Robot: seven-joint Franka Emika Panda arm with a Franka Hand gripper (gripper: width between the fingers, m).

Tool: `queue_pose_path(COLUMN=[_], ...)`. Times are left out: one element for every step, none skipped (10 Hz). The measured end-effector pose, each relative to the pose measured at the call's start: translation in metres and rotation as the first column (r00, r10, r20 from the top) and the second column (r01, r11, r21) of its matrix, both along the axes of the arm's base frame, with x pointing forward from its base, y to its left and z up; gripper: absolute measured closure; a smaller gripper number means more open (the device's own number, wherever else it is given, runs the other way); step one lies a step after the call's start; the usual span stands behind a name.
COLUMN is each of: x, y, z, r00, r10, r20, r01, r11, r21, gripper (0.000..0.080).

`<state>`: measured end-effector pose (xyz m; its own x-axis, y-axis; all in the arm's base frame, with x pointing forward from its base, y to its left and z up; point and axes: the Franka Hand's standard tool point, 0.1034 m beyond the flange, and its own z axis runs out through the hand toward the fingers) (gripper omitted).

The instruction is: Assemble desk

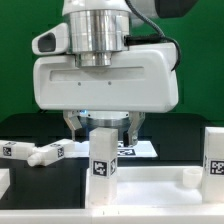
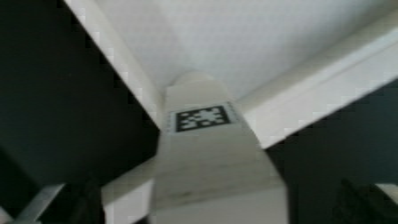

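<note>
Dark bench [image 1: 50, 178] below: my gripper [image 1: 103, 130], jaws apart, straddles the upright leg [image 1: 103, 165], its long axis vertical, at six o'clock.

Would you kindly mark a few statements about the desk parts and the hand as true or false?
1. An upright leg stands on the tabletop panel. True.
2. The hand is shut on that leg. False: its fingers stand clear of it on both sides.
3. A loose leg lies on the black table at the exterior view's left. True.
4. The backdrop is red. False: it is green.
</note>
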<state>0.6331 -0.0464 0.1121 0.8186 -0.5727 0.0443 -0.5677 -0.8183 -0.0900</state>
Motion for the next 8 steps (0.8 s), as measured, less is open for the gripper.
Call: queue_pose_path(x=[-0.0002,-0.0002,-0.0007,-0.0001,0.0006,0.0006,0.0001,-0.0002], y=[-0.0001,-0.0001,0.0,-0.0002,-0.0007,0.0026,0.0038,0.0028], z=[-0.0001,-0.0001,0.0002,0.0021,0.0044,0.0049,0.0032,0.0025], r00=[1.0,1.0,0.991,0.961,0.875,0.753,0.634,0.604], r10=[0.0,-0.003,-0.13,-0.275,-0.481,-0.653,-0.766,-0.789], r20=[0.0,0.0,-0.013,-0.029,-0.054,-0.084,-0.107,-0.115], r01=[0.0,0.003,0.131,0.275,0.483,0.657,0.773,0.797], r11=[1.0,1.0,0.991,0.961,0.875,0.752,0.631,0.599], r21=[0.0,0.0,0.011,0.023,0.034,0.049,0.068,0.076], gripper=[0.024,0.0426,0.0513,0.0513,0.0513,0.0513,0.0513,0.0513])
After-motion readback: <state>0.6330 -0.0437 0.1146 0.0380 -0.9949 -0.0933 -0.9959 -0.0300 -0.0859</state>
